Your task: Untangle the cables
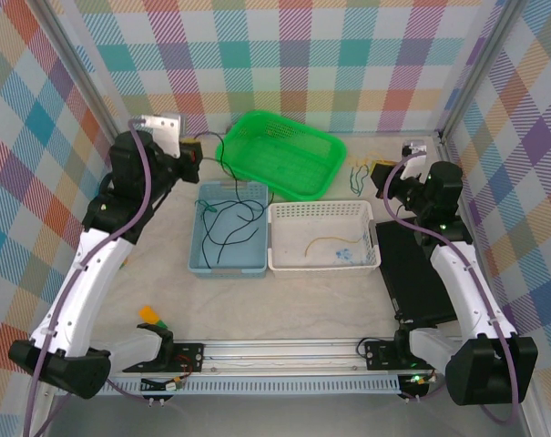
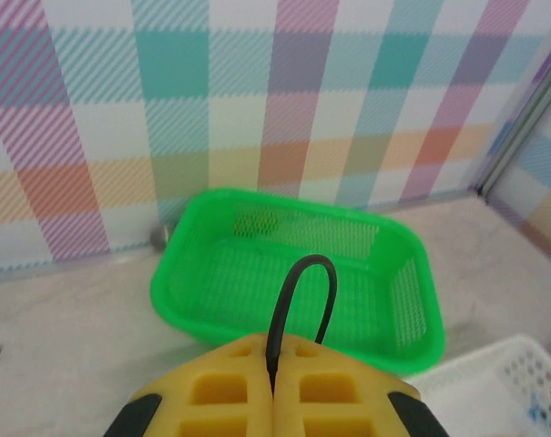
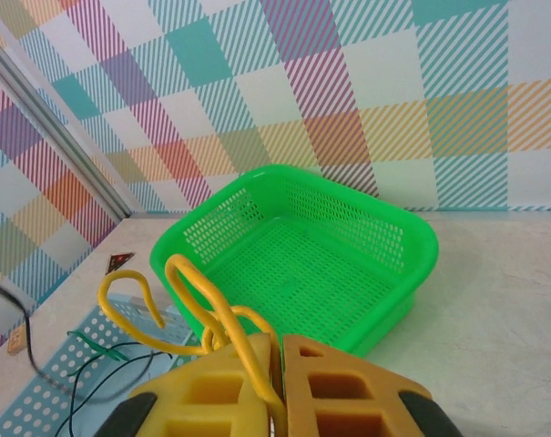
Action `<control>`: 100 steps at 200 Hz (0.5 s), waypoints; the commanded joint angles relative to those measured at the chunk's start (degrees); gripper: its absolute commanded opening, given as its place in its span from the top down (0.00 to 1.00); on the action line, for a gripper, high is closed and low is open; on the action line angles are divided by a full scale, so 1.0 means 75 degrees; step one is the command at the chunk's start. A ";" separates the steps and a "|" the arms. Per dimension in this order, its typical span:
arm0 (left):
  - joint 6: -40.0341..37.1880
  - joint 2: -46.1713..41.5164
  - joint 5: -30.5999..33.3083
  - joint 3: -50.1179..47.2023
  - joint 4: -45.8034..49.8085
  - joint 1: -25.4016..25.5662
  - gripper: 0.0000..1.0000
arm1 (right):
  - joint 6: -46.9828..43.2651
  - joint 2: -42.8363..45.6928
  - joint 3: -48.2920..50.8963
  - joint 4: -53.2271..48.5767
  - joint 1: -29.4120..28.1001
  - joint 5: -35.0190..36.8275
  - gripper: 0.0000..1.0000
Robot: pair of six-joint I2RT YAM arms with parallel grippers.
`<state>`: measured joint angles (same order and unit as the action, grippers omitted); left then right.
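My left gripper [image 2: 275, 350] [image 1: 195, 150] is shut on a black cable [image 2: 301, 296], which loops up out of the yellow pads. From there the black cable [image 1: 222, 214] trails down into the blue basket [image 1: 198, 264], where a thin dark green cable [image 1: 228, 238] lies with it. My right gripper [image 3: 280, 348] [image 1: 380, 169] is shut on a yellow cable [image 3: 191, 296] that curls in loops to its left. In the top view those yellow loops [image 1: 359, 175] hang beside the right gripper. The green basket [image 1: 325, 146] [image 2: 188, 309] [image 3: 412, 264] stands between the two grippers.
A white basket [image 1: 322, 210] [image 2: 521, 382] next to the blue one holds a short yellow wire [image 1: 325, 242] and a small blue piece [image 1: 345, 255]. A black mat [image 1: 410, 273] lies at the right. The blue basket [image 3: 29, 410] is at the lower left in the right wrist view. Plaid walls enclose the table.
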<state>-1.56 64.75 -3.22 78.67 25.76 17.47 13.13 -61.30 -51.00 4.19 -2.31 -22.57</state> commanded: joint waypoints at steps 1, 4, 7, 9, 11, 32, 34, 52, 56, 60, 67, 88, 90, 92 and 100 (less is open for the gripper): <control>-0.0416 -0.0305 -0.0031 -0.0544 0.0538 -0.0057 0.71 | 0.0108 0.0099 -0.0049 0.0123 -0.0009 -0.0222 1.00; -0.0454 -0.0321 -0.0060 -0.0597 0.0566 -0.0057 0.59 | 0.0102 0.0097 -0.0044 0.0128 -0.0015 -0.0231 1.00; -0.0493 -0.0349 -0.0112 -0.0634 0.0608 -0.0057 0.46 | 0.0091 0.0099 -0.0043 0.0118 -0.0004 -0.0236 1.00; -0.0518 -0.0360 -0.0163 -0.0646 0.0635 -0.0057 0.39 | 0.0093 0.0093 -0.0049 0.0118 -0.0008 -0.0237 1.00; -0.0550 -0.0369 -0.0219 -0.0658 0.0659 -0.0062 0.32 | 0.0088 0.0086 -0.0054 0.0121 -0.0009 -0.0237 1.00; -0.0814 -0.0504 -0.0758 -0.0767 0.0841 -0.0078 0.01 | -0.0003 -0.0007 -0.0128 0.0015 -0.0018 -0.0435 1.00; -0.0815 -0.0504 -0.0784 -0.0758 0.0863 -0.0080 0.00 | -0.0007 -0.0015 -0.0147 -0.0013 -0.0020 -0.0459 1.00; -0.0810 -0.0339 -0.1099 -0.0458 0.1283 -0.0254 0.00 | -0.0136 -0.0142 -0.0375 -0.0428 -0.0018 -0.0761 1.00; -0.0762 -0.0261 -0.1139 -0.0329 0.1434 -0.0319 0.00 | -0.0183 -0.0170 -0.0436 -0.0518 -0.0020 -0.0843 1.00; -0.0670 -0.0130 -0.1146 -0.0189 0.1592 -0.0378 0.00 | -0.0214 -0.0187 -0.0484 -0.0610 -0.0027 -0.0902 1.00; -0.0479 0.0075 -0.1082 0.0057 0.1923 -0.0478 0.00 | -0.0289 -0.0203 -0.0551 -0.0737 -0.0020 -0.0999 1.00; 0.0214 0.0690 -0.0600 0.0658 0.2672 -0.0713 0.00 | -0.0331 -0.0168 -0.0651 -0.1055 -0.0015 -0.0841 1.00; 0.0300 0.0746 -0.0545 0.0708 0.2742 -0.0730 0.00 | -0.0326 -0.0161 -0.0652 -0.1087 -0.0013 -0.0813 1.00; 0.0372 0.0798 -0.0482 0.0753 0.2821 -0.0758 0.00 | -0.0333 -0.0160 -0.0667 -0.1130 -0.0019 -0.0785 1.00; 0.0642 0.1027 -0.0344 0.0915 0.3085 -0.0870 0.00 | -0.0354 -0.0159 -0.0704 -0.1239 -0.0020 -0.0720 1.00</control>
<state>-3.18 68.42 -8.80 81.36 40.38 13.15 11.99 -62.85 -53.89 -1.45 -2.31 -27.33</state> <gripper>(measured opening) 0.997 0.084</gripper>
